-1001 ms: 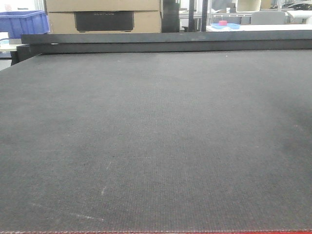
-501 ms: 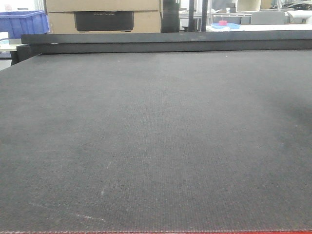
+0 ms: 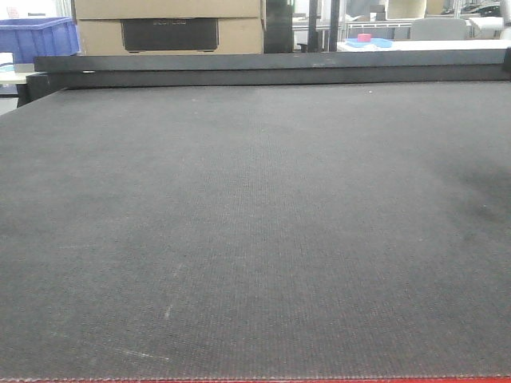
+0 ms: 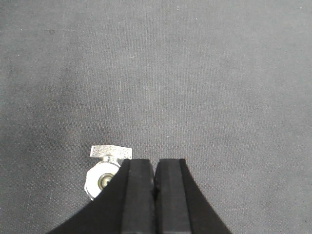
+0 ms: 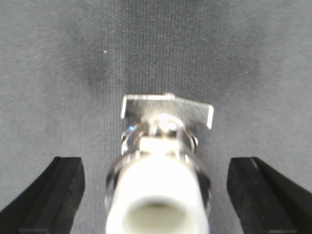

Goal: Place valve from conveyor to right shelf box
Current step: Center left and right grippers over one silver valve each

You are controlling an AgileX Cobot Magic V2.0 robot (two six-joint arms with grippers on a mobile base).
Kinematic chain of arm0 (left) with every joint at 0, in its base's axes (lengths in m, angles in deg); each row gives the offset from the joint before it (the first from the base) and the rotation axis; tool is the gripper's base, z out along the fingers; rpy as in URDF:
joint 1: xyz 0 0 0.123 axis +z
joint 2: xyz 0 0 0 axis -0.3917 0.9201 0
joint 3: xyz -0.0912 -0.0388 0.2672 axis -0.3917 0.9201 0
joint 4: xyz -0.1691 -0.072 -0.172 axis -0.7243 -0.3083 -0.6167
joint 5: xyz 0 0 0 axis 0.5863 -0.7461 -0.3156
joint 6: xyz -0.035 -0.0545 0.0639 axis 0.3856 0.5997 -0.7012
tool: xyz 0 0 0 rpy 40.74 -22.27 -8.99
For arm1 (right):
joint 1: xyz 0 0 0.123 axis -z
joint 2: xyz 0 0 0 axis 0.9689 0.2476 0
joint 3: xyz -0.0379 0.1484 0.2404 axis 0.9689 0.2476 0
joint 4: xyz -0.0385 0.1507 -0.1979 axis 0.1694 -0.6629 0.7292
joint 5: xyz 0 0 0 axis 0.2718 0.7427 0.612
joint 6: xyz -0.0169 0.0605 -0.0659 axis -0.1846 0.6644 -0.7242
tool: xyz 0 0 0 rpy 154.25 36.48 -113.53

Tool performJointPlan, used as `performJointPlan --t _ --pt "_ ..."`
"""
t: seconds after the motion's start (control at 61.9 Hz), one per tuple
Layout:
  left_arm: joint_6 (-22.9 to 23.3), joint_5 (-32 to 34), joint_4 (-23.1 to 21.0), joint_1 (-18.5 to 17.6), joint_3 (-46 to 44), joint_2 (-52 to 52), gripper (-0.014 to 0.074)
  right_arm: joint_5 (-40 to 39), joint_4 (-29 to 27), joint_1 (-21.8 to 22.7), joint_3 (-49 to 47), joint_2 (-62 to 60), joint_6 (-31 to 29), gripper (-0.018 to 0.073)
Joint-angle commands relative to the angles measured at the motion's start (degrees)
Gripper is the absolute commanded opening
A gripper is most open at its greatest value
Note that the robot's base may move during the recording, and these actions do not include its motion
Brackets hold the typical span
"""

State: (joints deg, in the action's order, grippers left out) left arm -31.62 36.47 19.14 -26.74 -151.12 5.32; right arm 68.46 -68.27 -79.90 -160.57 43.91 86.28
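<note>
While the right gripper (image 5: 155,165) gapes wide and empty, the valve (image 5: 163,131) lies between its jaws on the conveyor (image 5: 234,53), so closing squarely on the body looks best. The left gripper (image 4: 155,168) is pressed together, holding nothing, a valve (image 4: 102,178) just beside it.

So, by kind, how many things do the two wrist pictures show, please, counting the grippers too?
Grippers: 2, the left gripper shut, the right gripper open.
Valves: 2 seen, left-view valve and right-view valve; possibly the same one.
Conveyor: 1.
Total: 5, or 4 if the valves are one.
</note>
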Motion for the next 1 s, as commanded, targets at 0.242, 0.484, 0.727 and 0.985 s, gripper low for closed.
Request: performJointPlan --t 0.242,0.484,0.727,0.985 --pt "0.0 0.28 -0.53 0.07 -0.46 -0.06 -0.0111 -1.62 0.46 0.24 0.67 1.4 0.34 0.0461" --pt "3.64 0.03 -1.65 0.07 -0.46 -0.06 -0.0111 -1.76 0.46 0.24 1.73 1.4 0.34 0.015" --pt "6.45 -2.23 -1.42 0.07 -1.37 1.68 -0.0111 -1.88 0.46 0.24 1.73 1.4 0.34 -0.0168" --pt "6.45 -11.56 0.78 0.07 -8.73 11.15 -0.0083 -2.11 -0.11 0.24 1.73 1.4 0.34 -0.0167"
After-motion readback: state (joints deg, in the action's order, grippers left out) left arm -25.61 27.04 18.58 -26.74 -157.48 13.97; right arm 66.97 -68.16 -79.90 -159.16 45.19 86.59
